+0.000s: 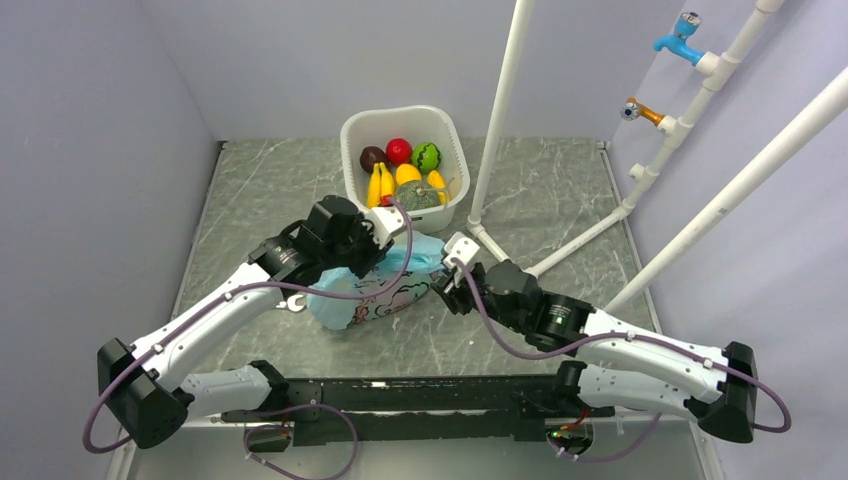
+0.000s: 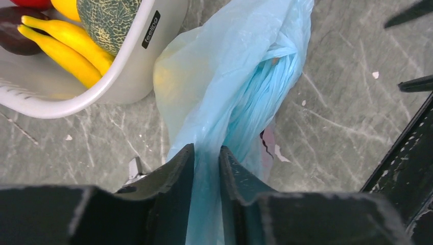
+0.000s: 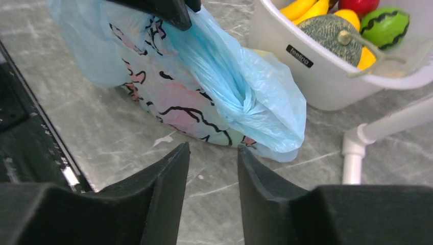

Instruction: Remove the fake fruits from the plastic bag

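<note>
Film of plastic bag (image 2: pixel 230 76) pinched in left gripper (image 2: pixel 207 155); right gripper (image 3: pixel 213 153) parted, empty, just short of bag.

We see bright, even light, soft shadows under the plastic bag (image 3: pixel 204 87); in wrist views our near fingers (image 3: pixel 153 204) look soft.

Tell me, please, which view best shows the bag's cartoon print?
The right wrist view: the print on the plastic bag faces it, close and large. The top view shows it small; the left wrist view shows mostly plain blue film.
</note>
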`<action>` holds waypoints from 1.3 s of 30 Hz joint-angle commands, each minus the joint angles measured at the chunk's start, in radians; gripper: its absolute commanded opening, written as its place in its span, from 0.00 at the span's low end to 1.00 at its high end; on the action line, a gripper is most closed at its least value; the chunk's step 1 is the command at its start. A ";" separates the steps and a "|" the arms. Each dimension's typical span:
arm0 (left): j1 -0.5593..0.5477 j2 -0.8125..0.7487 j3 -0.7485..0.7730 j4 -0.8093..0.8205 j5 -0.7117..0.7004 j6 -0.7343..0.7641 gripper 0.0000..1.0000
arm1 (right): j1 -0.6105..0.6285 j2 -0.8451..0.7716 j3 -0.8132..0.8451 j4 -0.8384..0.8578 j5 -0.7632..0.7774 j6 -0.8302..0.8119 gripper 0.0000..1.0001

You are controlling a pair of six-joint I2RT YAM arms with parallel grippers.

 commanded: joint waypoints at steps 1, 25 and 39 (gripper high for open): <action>0.004 -0.064 -0.018 0.043 -0.019 -0.004 0.24 | 0.014 0.068 0.002 0.149 0.026 -0.123 0.50; 0.029 -0.105 -0.051 0.067 0.056 -0.022 0.01 | 0.099 0.323 -0.119 0.703 0.012 -0.729 0.65; 0.030 -0.104 -0.047 0.063 0.058 -0.025 0.00 | 0.067 0.421 -0.070 0.756 0.038 -0.738 0.31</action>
